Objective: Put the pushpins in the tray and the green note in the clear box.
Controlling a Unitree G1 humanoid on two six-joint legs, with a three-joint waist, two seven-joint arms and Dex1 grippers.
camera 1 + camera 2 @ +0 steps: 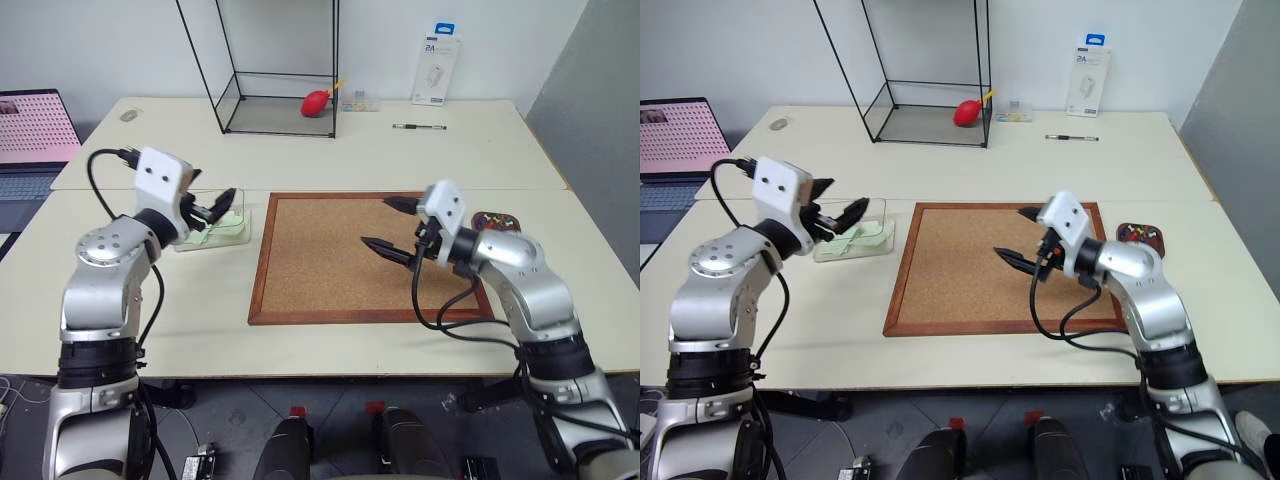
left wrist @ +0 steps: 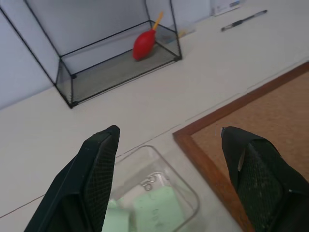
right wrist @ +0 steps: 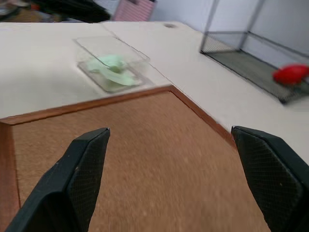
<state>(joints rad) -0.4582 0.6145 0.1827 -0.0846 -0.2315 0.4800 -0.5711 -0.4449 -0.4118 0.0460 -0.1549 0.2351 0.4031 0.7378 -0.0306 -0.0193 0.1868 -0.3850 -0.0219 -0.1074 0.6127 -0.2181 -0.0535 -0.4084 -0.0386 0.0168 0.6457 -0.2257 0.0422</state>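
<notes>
1. The bench [image 1: 330,330] is big and pale, and everything sits on it.
2. A tall black wire case [image 1: 275,75] with glass walls stands at the far side of the bench. A red bulb thing [image 1: 318,102] lies inside it.
3. A big corkboard [image 1: 330,255] with a wooden frame lies flat in the middle of the bench.
4. A laptop [image 1: 30,150] with a pink screen sits at the far left.
5. The clear box [image 1: 852,240] sits just left of the corkboard. It is low and see-through.
6. The green note [image 2: 157,208] lies flat inside the clear box, with more pale green paper beside it.
7. The left gripper [image 1: 215,212] hangs just over the clear box. Its fingers [image 2: 96,164] are spread apart and hold nothing.
8. The right gripper [image 1: 392,225] hangs over the right part of the corkboard. Its fingers [image 3: 84,164] are spread wide and hold nothing.
9. The tray [image 1: 1140,236] is small and dark brown. It sits just right of the corkboard.
10. The pushpins [image 1: 1143,234] show as tiny colored bits in the tray, too small to tell one from another.
11. A pen [image 1: 418,126] and a white package [image 1: 437,70] are at the far right side of the bench.
</notes>
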